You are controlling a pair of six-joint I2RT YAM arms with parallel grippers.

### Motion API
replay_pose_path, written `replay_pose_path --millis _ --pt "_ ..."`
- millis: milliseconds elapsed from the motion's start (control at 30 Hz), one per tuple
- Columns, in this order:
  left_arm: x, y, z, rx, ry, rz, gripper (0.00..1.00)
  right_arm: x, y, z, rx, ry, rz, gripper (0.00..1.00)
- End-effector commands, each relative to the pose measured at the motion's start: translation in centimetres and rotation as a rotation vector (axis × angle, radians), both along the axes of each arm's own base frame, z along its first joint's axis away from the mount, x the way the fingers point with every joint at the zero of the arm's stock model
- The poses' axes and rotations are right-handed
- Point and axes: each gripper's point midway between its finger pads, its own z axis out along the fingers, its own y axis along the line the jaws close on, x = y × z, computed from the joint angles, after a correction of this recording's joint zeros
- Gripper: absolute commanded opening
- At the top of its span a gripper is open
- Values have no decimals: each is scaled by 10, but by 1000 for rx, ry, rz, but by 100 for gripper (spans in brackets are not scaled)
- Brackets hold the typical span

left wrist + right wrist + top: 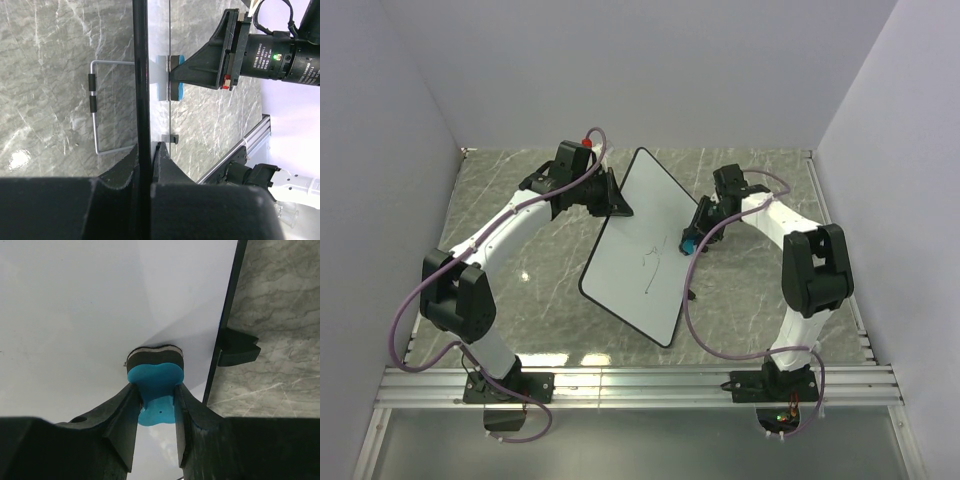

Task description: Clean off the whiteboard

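Two grips: both sets of fingers are closed on something, and neither is spread wide.
Right fingers [134, 405]: narrowed onto the blue eraser [156, 385], pinching its waist from both sides.
Eraser contact: its dark felt face is pressed flat against the white surface, close to the right rim and just beside a black foot [237, 347].
Left fingers [159, 157]: almost shut, clamped across the thin black rim at the far-left edge of the board.
Why held so: the left grip appears to brace the board so that it cannot slide or tip while the right side pushes the felt across it.
Whiteboard [640, 230]: in the middle of the desk [520, 290], between the two arms. It looks tilted up rather than lying flat.
Scribbles [655, 265]: thin black lines near the board's middle, to the near left of the eraser and apart from it, not yet wiped.
Wire stand [95, 115]: a bent metal loop on the board's back side, seen past the rim.
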Motion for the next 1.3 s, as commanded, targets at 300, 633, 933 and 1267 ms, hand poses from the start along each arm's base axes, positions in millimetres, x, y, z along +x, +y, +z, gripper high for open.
replay_pose_path --millis 300,633,933,1267 --pt "-38 29 -90 376 70 -139 0 -7 102 96 88 -260 297 0" --pt "-40 27 -86 361 64 -142 0 -72 87 12 27 -87 331 0" --pt "-45 21 -86 321 80 -163 0 -100 64 2 -52 -78 309 0" --pt "-44 17 -88 313 83 -172 0 -119 122 75 35 -297 524 0"
